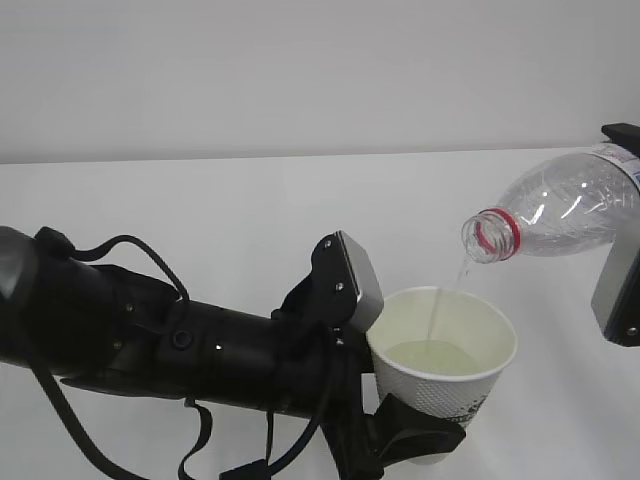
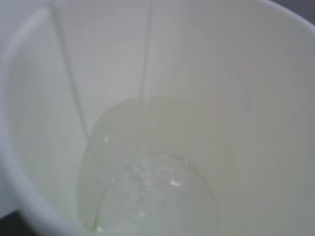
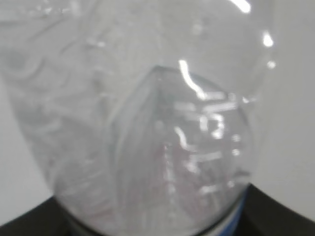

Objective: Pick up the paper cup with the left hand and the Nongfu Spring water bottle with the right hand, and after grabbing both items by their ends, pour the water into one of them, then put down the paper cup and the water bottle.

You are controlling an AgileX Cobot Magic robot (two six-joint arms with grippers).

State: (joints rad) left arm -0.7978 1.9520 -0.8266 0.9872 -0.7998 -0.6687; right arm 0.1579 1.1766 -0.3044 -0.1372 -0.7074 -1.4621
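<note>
The white paper cup (image 1: 445, 370) is held upright above the table, with my left gripper (image 1: 420, 442) shut on its lower part. Black fingers (image 1: 425, 438) wrap the cup's base. The Nongfu Spring water bottle (image 1: 565, 205) lies tilted, its open red-ringed mouth (image 1: 490, 237) just above the cup's far rim. A thin stream of water (image 1: 447, 285) falls into the cup. My right gripper (image 1: 626, 212) is shut on the bottle's rear end at the right edge. The cup's inside (image 2: 221, 73) fills the left wrist view, with water (image 2: 147, 187) pooled at its bottom. The clear bottle (image 3: 147, 123) fills the right wrist view.
The white table (image 1: 200, 200) runs back to a plain white wall (image 1: 300, 70). My bulky left arm (image 1: 150, 340) with its looping black cables crosses the lower left. A grey plate (image 1: 360, 280) on its wrist stands close to the cup's rim.
</note>
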